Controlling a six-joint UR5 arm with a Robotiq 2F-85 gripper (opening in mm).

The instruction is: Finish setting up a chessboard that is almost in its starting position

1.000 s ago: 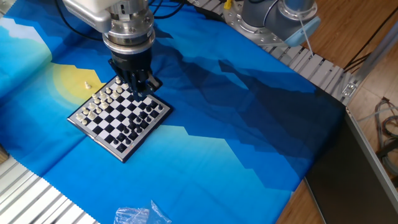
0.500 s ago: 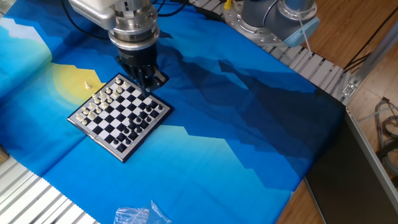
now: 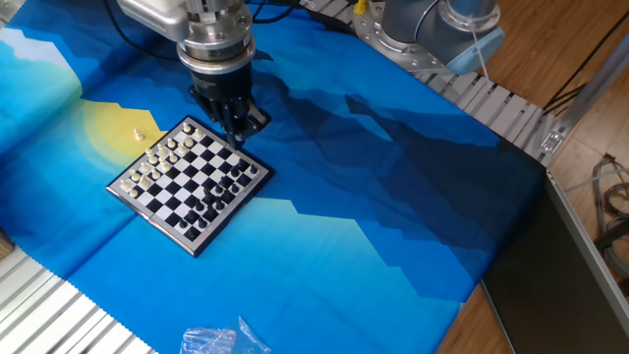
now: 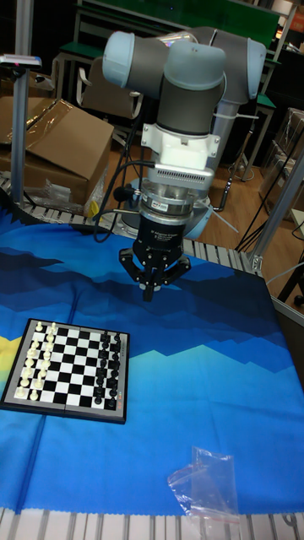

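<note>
The chessboard (image 3: 189,184) (image 4: 69,369) lies on the blue cloth, cream pieces along its left rows and black pieces along its right rows. One tiny cream piece (image 3: 136,134) stands off the board on the yellow patch of cloth. My gripper (image 3: 236,135) (image 4: 150,294) hangs above the cloth just past the board's far right corner, on the black side. Its fingers come together in a point and look shut. No piece shows between them.
A crumpled clear plastic bag (image 3: 221,339) (image 4: 205,488) lies near the front edge of the cloth. Ribbed metal rails (image 3: 496,103) border the table on the right. Cardboard boxes (image 4: 59,143) stand behind the table at the left.
The gripper has sunk slightly and shifted toward the far right, from over the board's black corner to just beyond it. The board and the stray cream piece have not moved.
</note>
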